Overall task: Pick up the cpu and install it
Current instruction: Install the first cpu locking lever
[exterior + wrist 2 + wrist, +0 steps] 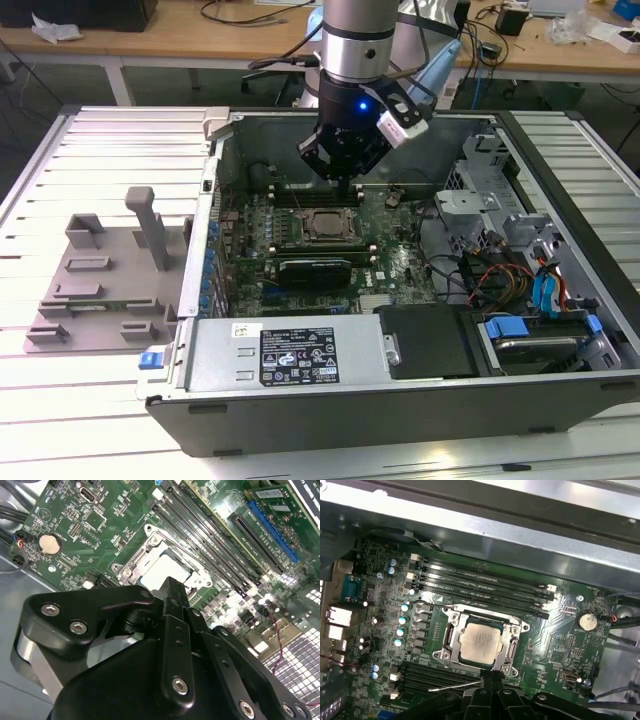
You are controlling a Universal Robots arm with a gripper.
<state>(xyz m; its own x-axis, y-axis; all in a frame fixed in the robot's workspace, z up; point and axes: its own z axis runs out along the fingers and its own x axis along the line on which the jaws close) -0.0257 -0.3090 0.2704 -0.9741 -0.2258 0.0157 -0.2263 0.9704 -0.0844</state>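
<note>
One cpu [481, 643] lay flat inside the metal socket frame [451, 638] on the green motherboard [555, 645], its silvery top facing up, as we saw in both wrist views. We found the tool [340, 158] hanging above the open computer case [300, 380], over the part of the board near the socket and apart from the chip. Its dark fingers [172, 607] looked drawn together with nothing between them, their tips [491, 680] just beside the frame's edge in the first wrist view. Rows of black memory slots [480, 582] ran along both sides of the socket. We also saw a grey plastic tray [100, 280] with upright blocks resting on the slatted desk [120, 140], beside the case toward the desk's edge on the exterior view's left.
</note>
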